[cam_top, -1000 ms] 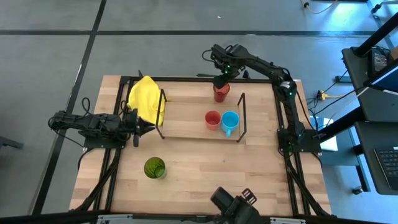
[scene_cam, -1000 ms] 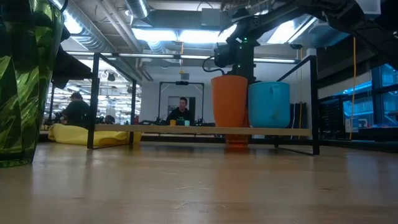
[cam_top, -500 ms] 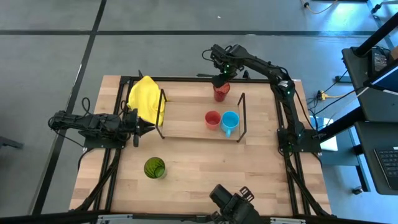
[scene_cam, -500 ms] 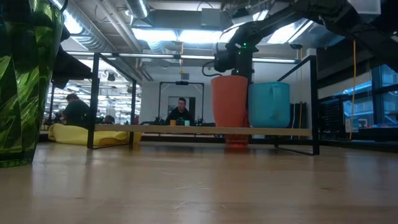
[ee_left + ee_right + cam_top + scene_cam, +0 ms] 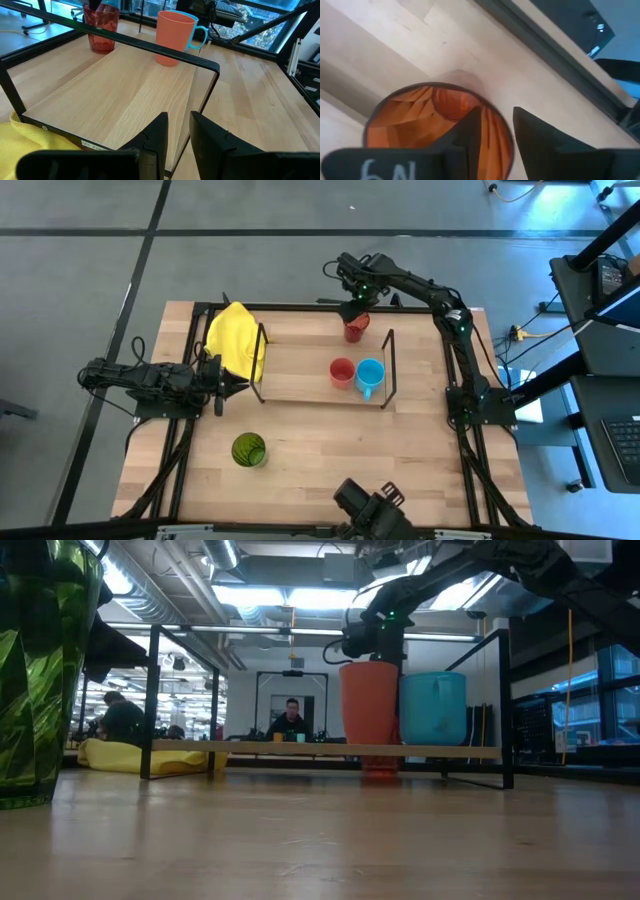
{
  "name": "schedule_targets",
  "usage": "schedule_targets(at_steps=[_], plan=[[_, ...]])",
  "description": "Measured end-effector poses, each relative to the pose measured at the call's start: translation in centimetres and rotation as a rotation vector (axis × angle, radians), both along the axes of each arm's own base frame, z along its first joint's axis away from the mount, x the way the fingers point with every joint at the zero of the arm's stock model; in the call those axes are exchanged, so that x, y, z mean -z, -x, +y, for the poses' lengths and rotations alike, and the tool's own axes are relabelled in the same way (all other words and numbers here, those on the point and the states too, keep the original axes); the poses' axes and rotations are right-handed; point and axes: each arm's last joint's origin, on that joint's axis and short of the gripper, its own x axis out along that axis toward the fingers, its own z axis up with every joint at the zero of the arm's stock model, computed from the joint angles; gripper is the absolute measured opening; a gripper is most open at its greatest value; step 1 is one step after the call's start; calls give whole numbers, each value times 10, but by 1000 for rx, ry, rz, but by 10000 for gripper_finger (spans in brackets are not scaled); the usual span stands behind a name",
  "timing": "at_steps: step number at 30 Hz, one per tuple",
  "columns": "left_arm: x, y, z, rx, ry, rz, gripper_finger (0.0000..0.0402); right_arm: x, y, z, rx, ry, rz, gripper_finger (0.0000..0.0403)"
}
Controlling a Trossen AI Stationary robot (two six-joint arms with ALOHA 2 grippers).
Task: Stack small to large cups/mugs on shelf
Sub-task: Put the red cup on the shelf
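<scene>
Right gripper (image 5: 353,308) is over the far edge of the table (image 5: 330,470), still open around the rim of the orange-red translucent tumbler (image 5: 353,330): in the right wrist view one finger (image 5: 470,131) sits inside the tumbler, the other outside the wall. Tumbler stands on the tabletop just behind the shelf (image 5: 300,370), near its right wire frame.

On the shelf board: short red cup (image 5: 341,371) and light blue mug (image 5: 369,375), side by side and touching or nearly so, at the right end, both upright.

Green translucent tumbler (image 5: 248,450) stands alone on the table in front of the shelf, well apart from the others.

Left gripper (image 5: 238,385) waits at the shelf's left end, beside the yellow cloth (image 5: 235,340); fingers (image 5: 156,135) nearly together with a narrow gap, holding nothing.

A person is seated in the room beyond, seen in the low view.
</scene>
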Motion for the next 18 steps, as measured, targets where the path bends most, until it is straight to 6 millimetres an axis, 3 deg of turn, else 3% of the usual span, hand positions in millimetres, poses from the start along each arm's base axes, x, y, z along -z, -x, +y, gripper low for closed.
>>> schedule_targets(at_steps=[8,18], plan=[[0,0,0,0,0,0,75,0,-2,3,11,-26,-20,106],[0,0,0,0,0,-1,75,-2,-23,22,-79,6,-62,13]])
